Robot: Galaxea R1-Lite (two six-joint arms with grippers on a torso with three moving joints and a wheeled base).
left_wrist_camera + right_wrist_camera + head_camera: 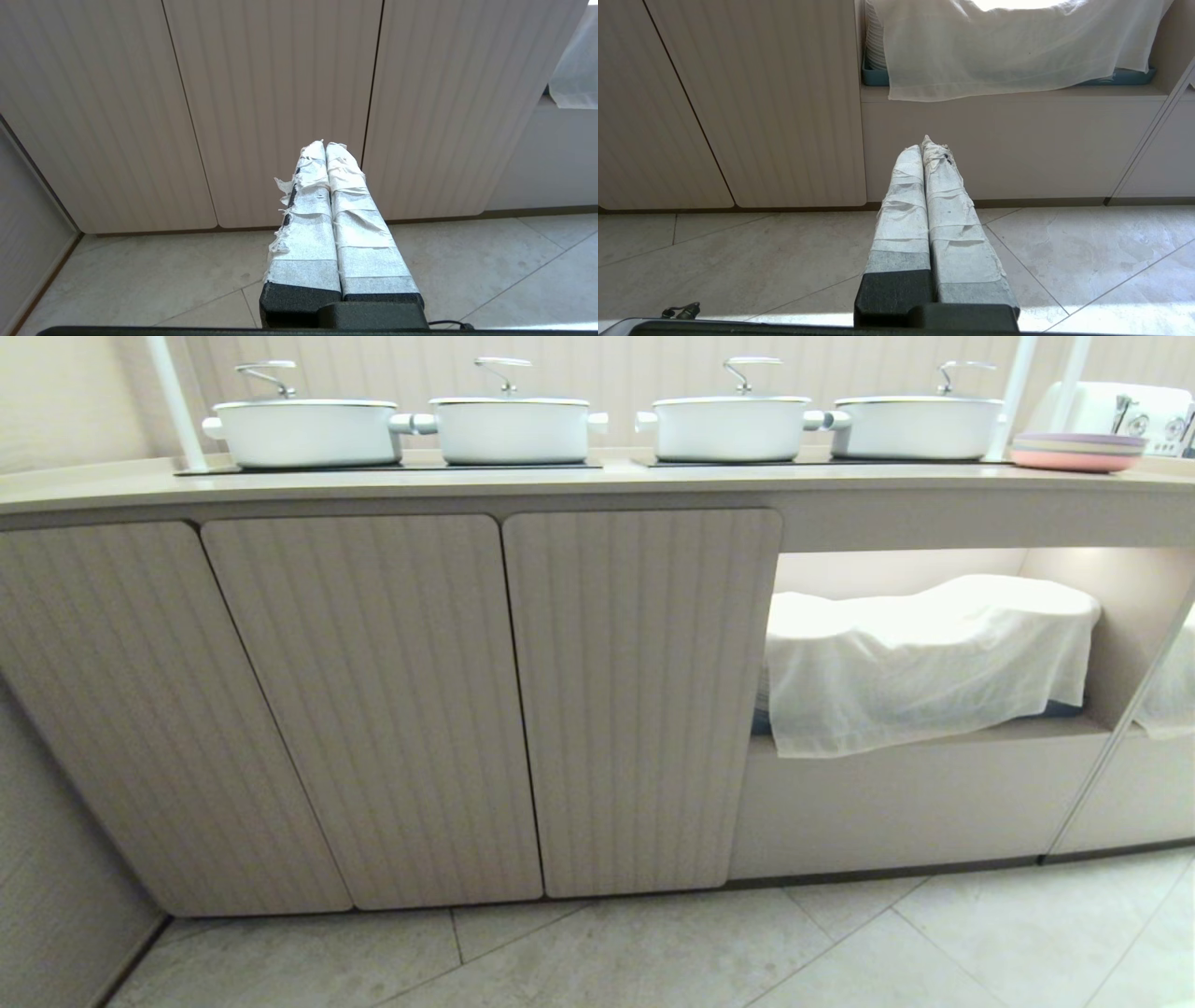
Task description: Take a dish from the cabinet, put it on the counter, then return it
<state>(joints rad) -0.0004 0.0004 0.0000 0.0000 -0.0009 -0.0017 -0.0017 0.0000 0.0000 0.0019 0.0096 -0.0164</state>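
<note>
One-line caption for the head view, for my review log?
Four lidded white pots line the counter above three closed ribbed cabinet doors; no gripper in view.

Three cameras, all facing the same run of closed cupboard fronts.

The head view looks forward and down, taking in the worktop (pixel 597 485), the ribbed doors (pixel 644 700) and the floor (pixel 653 952). Both wrist views sit low, near the floor, looking along their end effectors: the left (pixel 325 144) at the doors, the right (pixel 927 142) farther right at the cloth-draped open shelf (pixel 1017 46), which the head view shares.
</note>
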